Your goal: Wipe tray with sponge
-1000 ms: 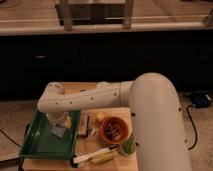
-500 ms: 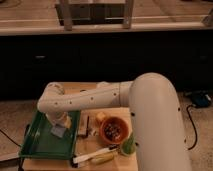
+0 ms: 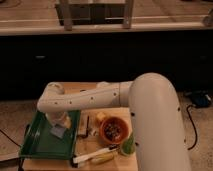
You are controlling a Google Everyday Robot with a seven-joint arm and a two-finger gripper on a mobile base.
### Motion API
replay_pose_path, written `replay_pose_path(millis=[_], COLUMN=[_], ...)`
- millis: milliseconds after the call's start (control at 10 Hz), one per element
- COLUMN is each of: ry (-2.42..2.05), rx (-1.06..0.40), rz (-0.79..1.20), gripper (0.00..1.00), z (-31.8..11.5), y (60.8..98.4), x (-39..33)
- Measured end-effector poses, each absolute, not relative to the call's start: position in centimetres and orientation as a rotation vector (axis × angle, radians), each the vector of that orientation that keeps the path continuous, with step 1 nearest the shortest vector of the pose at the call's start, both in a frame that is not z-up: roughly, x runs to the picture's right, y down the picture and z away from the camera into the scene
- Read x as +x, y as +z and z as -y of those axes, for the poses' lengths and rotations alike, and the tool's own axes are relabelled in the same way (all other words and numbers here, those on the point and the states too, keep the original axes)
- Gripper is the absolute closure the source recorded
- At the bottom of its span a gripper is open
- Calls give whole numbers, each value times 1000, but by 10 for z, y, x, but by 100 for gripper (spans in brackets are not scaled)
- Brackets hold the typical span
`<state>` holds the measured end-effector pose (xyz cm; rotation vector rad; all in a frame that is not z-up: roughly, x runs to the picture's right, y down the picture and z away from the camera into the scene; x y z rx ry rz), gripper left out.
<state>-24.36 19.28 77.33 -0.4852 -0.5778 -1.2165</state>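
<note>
The tool points down over the dark-green tray, the blue-grey sponge right at its lower end, apparently positioned for wiping; whether it clenches the sponge cannot be told.

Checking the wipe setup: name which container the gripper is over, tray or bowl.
The dark-green tray, flat and rectangular; the gripper hangs over it by the sponge. The round orange bowl sits apart.
</note>
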Motion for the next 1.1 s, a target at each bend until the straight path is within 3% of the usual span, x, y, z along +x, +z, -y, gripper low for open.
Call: replay_pose_path(millis=[600,1100], ry=[-1160,-1167], rx=[-551,-551], rz=[641,675], gripper=[100,100], z=[-205,-190], y=[802,830], x=[-238,-247])
